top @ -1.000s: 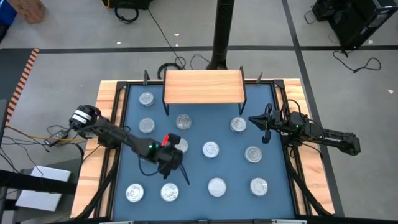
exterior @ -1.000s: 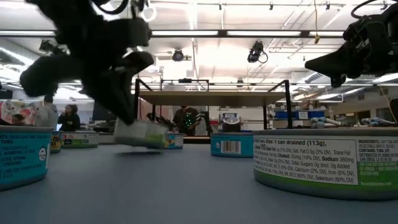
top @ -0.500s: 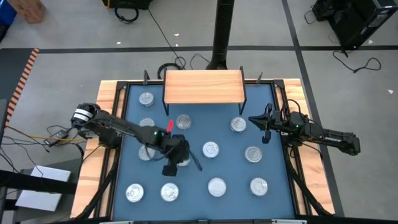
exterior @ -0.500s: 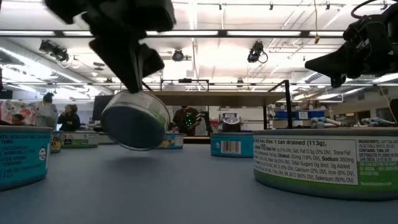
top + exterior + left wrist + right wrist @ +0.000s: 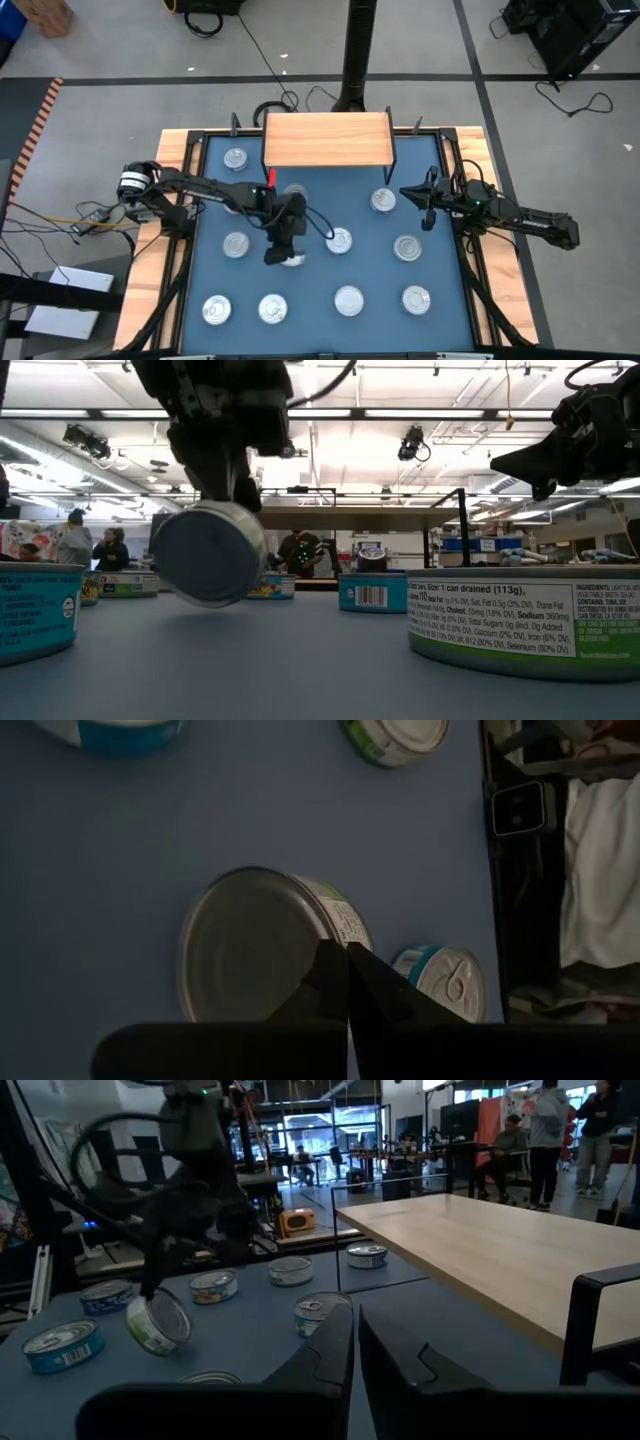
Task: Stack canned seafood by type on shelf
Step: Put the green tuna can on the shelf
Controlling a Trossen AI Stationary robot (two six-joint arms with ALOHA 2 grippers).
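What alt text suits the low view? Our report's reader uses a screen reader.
The left gripper holds a round silver tin tilted on edge above the blue mat. Blue- and green-labelled tins stand around it, and the right gripper hangs idle at upper right.

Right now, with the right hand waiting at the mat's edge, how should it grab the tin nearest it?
Come straight down from above and pinch the tin by its low side wall, across its width: it lies flat, lid up, with bare mat around it.
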